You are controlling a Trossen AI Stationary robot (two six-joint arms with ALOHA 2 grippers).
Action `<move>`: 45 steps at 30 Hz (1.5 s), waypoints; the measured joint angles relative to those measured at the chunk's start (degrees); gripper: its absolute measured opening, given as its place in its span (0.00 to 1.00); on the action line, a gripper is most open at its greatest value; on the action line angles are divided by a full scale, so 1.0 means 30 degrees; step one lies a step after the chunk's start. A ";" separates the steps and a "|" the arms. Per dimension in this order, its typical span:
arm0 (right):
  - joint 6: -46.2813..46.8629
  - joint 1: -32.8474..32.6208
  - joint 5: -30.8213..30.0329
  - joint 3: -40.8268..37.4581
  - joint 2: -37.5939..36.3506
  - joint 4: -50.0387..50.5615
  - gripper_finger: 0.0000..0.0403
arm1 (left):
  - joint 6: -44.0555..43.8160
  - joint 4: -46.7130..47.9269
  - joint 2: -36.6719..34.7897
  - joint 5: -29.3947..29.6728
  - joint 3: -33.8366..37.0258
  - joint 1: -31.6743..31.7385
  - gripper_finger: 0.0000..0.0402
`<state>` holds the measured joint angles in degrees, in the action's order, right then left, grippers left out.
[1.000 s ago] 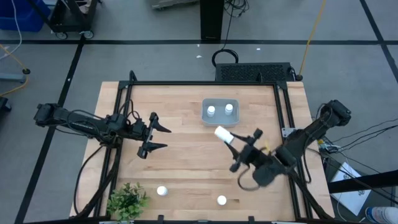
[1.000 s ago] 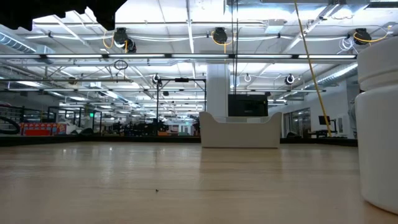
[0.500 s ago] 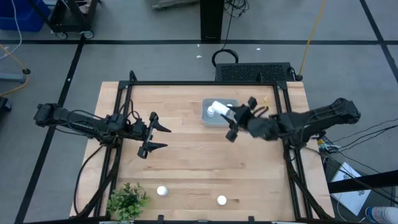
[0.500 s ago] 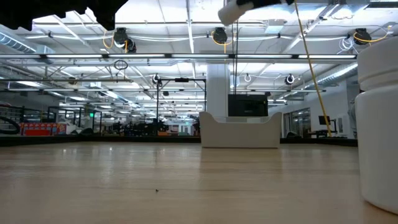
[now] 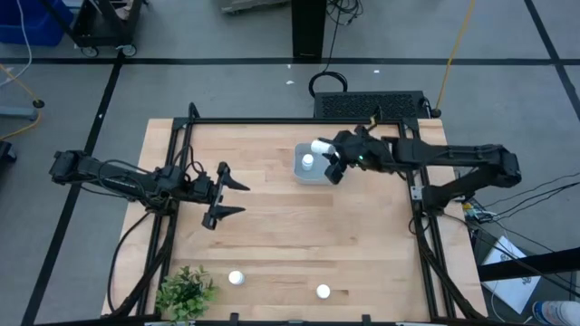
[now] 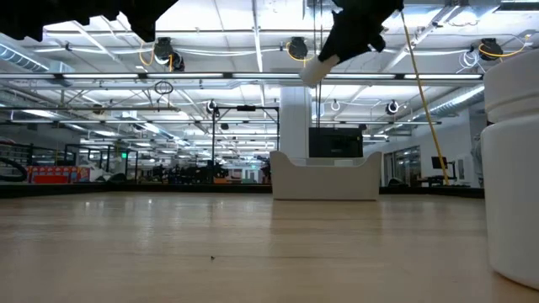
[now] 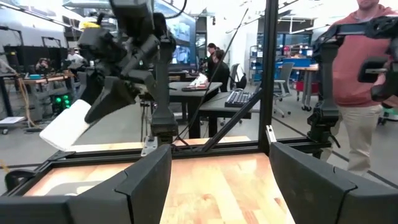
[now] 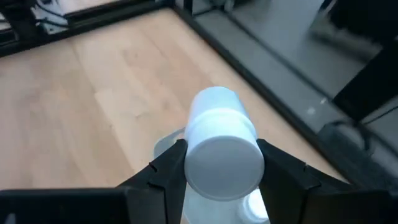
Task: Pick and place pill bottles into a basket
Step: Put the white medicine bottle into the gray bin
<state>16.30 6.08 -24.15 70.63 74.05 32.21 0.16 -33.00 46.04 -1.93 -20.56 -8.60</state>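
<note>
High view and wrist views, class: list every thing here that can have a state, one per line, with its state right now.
Right gripper: shut on a pill bottle, above the basket.
Held pill bottle: lifted, lying tilted between the fingers.
Basket: on the table, one bottle visible standing inside.
Left gripper: open, empty, over the table's left side.
Two loose bottles: upright on the table's near edge.

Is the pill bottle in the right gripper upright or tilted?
Tilted. The right gripper holds the pill bottle slanted above the basket in the low view.
</note>
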 joint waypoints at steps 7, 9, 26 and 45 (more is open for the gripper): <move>0.0366 0.1609 0.2227 0.2530 0.2678 0.4099 0.38 | 0.0297 0.0001 0.0005 0.0360 0.0000 0.0002 0.68; 0.0355 0.1938 0.2679 0.3384 0.3460 0.5173 0.38 | 0.0292 0.0001 0.0007 0.0392 0.0000 0.0015 0.68; 0.1050 0.4758 0.7239 0.5596 0.6237 1.0739 0.38 | 0.0353 0.0102 0.0004 0.0370 0.0000 0.0018 0.68; 0.0485 0.5061 0.8629 0.5588 0.9514 1.0636 0.38 | 0.0347 0.0497 0.0003 0.0669 0.0000 0.0087 0.68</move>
<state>17.75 21.26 1.74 87.39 102.59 64.12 1.20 -31.51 46.05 0.08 -20.56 -8.34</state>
